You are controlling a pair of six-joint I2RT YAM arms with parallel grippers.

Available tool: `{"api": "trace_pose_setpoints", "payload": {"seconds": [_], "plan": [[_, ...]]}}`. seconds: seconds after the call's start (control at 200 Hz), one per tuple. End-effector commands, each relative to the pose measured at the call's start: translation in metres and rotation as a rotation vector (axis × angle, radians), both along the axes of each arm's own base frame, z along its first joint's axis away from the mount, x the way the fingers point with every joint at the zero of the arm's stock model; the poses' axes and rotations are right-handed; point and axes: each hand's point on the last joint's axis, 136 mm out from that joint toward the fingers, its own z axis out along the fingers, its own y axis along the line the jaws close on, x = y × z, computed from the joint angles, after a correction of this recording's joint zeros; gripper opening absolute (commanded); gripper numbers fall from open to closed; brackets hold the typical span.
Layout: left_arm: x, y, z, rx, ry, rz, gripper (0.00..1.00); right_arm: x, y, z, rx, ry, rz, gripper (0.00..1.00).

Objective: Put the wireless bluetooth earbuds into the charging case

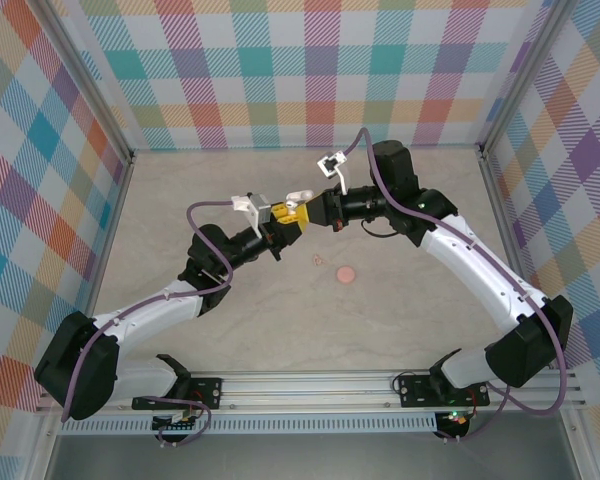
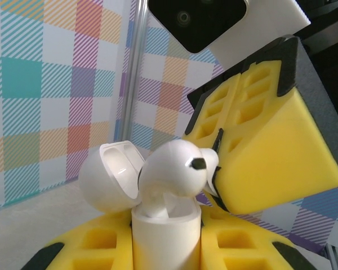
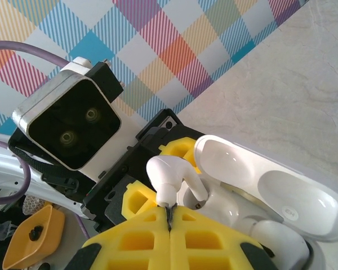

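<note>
1. Overhead, the 2 arms met in the air above the middle of the table (image 1: 310, 330), with the left gripper (image 1: 277, 228) and right gripper (image 1: 305, 212) nose to nose and their yellow pads almost touching.
2. The left gripper (image 2: 166, 247) was clenched on the charging case (image 2: 166, 228). It held the white body upright between its 2 yellow fingers (image 2: 93, 250), and the lid (image 2: 110, 174) was swung open to the side.
3. The right gripper (image 3: 169, 216) was pinched tight on 1 earbud (image 3: 166, 171) — its yellow fingertips (image 3: 135, 236) were closed on the short stem.
4. From the left wrist, that earbud (image 2: 177, 169) sat at the open mouth of the case with its rounded head uppermost and a small dark spot facing the lens. I could not tell how far it was seated.
5. From the right wrist, the case (image 3: 228, 205) lay just beyond the pinched stem, with the hollow inside of the lid (image 3: 287, 194) facing up. A second rounded white form (image 3: 273, 239) showed low in the body — whether it was the other earbud, I could not tell.
6. On the table, well apart from the grippers, lay a flat salmon-pink disc (image 1: 346, 272) with a tiny pinkish bit (image 1: 318, 260) near it.
7. Plaid walls (image 1: 280, 70) closed in the workspace on 3 sides.
</note>
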Motion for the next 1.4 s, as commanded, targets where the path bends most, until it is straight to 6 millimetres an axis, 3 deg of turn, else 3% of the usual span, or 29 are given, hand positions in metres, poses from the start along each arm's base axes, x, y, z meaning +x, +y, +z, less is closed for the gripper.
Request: {"api": "trace_pose_setpoints", "payload": {"seconds": [0.0,0.735,1.395], "plan": [[-0.01,0.003,0.024,-0.057,-0.078,-0.003,0.0,0.001,-0.004,-0.002,-0.01,-0.009,-0.021,0.01],[-0.019,0.003,0.014,0.016,-0.094,-0.023,0.0,0.006,-0.013,-0.007,-0.088,-0.025,-0.07,0.02],[-0.019,-0.002,0.01,0.041,-0.081,-0.042,0.0,0.002,-0.012,-0.004,-0.101,-0.031,-0.041,0.19]]}}
